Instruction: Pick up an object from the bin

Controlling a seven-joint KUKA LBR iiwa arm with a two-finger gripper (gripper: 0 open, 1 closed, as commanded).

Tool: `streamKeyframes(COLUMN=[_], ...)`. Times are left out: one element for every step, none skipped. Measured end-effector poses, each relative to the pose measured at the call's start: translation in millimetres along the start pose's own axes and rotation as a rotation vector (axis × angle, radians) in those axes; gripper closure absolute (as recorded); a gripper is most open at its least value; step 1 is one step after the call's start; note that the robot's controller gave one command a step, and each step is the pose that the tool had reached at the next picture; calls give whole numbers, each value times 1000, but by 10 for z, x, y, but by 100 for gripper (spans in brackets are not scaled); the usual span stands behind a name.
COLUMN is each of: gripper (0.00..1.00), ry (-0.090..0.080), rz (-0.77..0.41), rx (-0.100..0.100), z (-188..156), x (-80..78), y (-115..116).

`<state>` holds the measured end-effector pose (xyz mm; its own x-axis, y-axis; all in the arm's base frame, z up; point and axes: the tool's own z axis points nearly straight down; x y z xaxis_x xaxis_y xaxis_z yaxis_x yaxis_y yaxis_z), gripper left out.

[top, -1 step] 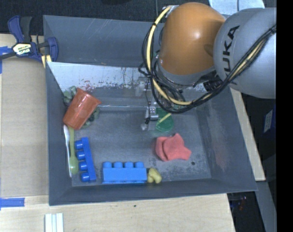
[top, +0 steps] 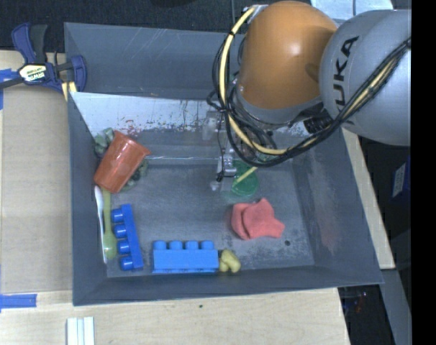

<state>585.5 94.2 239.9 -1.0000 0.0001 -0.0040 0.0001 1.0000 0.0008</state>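
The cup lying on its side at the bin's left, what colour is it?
The cup is orange; the camera view shows it best.

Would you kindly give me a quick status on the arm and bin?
Gripper low mid-bin, at small green thing. Red lump close beside that. Blue bricks, orange cup well off.

Note the bright overhead light: a broad highlight on the orange cover (top: 286,49), the bin (top: 196,282) pale-lit along its far wall, soft shadow on its floor.
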Motion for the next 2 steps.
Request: streamKeyframes(gripper=[0, 0], ry=[-2, -7], rz=[-93, -271], rx=[0, -1], z=[243, 588], x=[268, 273], y=[-453, -812])
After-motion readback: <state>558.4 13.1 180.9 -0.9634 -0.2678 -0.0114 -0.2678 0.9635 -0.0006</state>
